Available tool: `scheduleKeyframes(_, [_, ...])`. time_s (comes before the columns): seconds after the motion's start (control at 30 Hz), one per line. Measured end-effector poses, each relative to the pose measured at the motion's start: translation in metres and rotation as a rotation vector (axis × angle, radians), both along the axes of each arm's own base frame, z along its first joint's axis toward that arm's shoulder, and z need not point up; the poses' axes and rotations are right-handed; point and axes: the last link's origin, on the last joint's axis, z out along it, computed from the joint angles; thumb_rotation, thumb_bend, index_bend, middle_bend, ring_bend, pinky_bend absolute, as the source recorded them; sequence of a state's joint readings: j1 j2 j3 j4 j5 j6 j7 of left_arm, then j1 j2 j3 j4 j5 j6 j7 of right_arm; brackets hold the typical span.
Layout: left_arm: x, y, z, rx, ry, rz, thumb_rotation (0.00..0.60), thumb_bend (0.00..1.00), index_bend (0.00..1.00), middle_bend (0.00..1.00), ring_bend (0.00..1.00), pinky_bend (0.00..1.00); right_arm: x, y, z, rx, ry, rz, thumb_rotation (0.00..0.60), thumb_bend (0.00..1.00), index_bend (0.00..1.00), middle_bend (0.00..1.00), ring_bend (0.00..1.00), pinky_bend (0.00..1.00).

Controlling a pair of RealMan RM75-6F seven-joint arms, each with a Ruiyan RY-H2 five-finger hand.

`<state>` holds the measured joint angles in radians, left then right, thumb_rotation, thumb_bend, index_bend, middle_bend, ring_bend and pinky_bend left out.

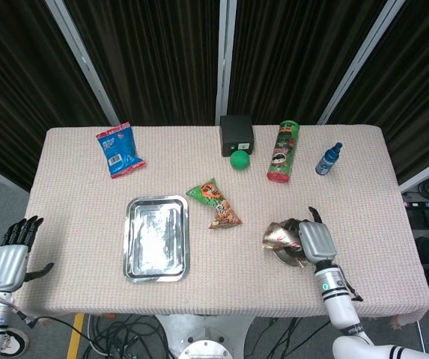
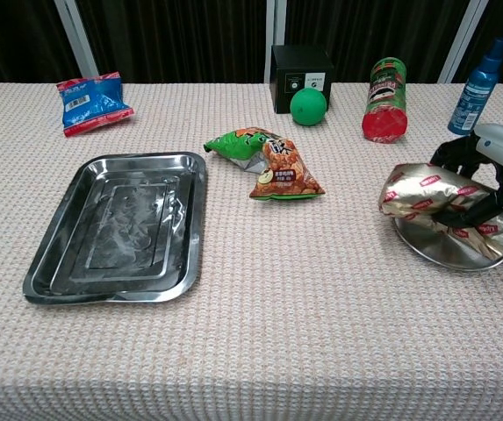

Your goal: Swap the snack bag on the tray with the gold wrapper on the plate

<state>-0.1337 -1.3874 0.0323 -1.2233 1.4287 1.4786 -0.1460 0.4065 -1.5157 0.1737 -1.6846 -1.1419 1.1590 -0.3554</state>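
The gold wrapper is seen on the plate, at about 4 o'clock on the tabletop in the head view. Its long axis runs nearly from 9 to 3 o'clock, and its crumpled end points toward 9 o'clock, a little past the plate rim. The right hand is placed over the wrapper, with dark fingers curled around it from above and from the 3 o'clock side, so the wrapper is gripped. The snack bag is lying on the tabletop just beside the tray, at its 2 o'clock corner, with the long axis from 11 to 5 o'clock. The left hand is held off the tabletop edge at 8 o'clock, fingers spread, nothing in it.
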Motion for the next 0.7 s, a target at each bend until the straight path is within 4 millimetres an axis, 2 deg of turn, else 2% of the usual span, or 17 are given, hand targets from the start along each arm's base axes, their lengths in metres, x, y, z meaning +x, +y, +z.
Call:
scheduleKeyframes(0.17, [-0.007,-0.008,0.006,0.012,0.001,0.028,0.600,0.15,0.04,0.05,0.00,0.08,0.048,0.005,0.002,0.042,-0.054,0.156,0.600,0.26,0.59,0.57,0.44,0.03])
scheduleKeyframes(0.3, [-0.010,-0.011,0.007,0.015,0.004,0.034,0.600,0.15,0.04,0.05,0.00,0.08,0.075,0.005,-0.014,0.083,-0.073,0.228,0.600,0.26,0.58,0.56,0.44,0.01])
scheduleKeyframes(0.33, [-0.011,-0.012,0.007,0.015,0.006,0.035,0.600,0.15,0.04,0.05,0.00,0.08,0.082,0.005,-0.021,0.093,-0.080,0.240,0.600,0.24,0.55,0.55,0.42,0.01])
scheduleKeyframes(0.4, [-0.012,-0.012,0.007,0.016,0.006,0.038,0.600,0.15,0.04,0.05,0.00,0.08,0.091,0.005,-0.032,0.110,-0.084,0.257,0.600,0.18,0.44,0.49,0.32,0.00])
scheduleKeyframes(0.47, [-0.014,-0.013,0.008,0.016,0.005,0.043,0.600,0.15,0.04,0.05,0.00,0.08,0.099,0.004,-0.046,0.140,-0.073,0.274,0.600,0.06,0.19,0.28,0.09,0.00])
scheduleKeyframes(0.53, [-0.016,-0.014,0.009,0.018,0.004,0.048,0.600,0.15,0.04,0.05,0.00,0.08,0.104,0.004,-0.055,0.169,-0.069,0.281,0.600,0.00,0.04,0.13,0.00,0.00])
scheduleKeyframes(0.6, [-0.018,-0.014,0.009,0.020,0.000,0.051,0.600,0.15,0.04,0.05,0.00,0.08,0.106,0.004,-0.056,0.170,-0.074,0.286,0.600,0.00,0.00,0.06,0.00,0.00])
scheduleKeyframes(0.7, [-0.019,-0.016,0.010,0.023,-0.006,0.053,0.600,0.15,0.04,0.05,0.00,0.08,0.109,0.004,-0.052,0.161,-0.086,0.309,0.600,0.00,0.00,0.03,0.00,0.00])
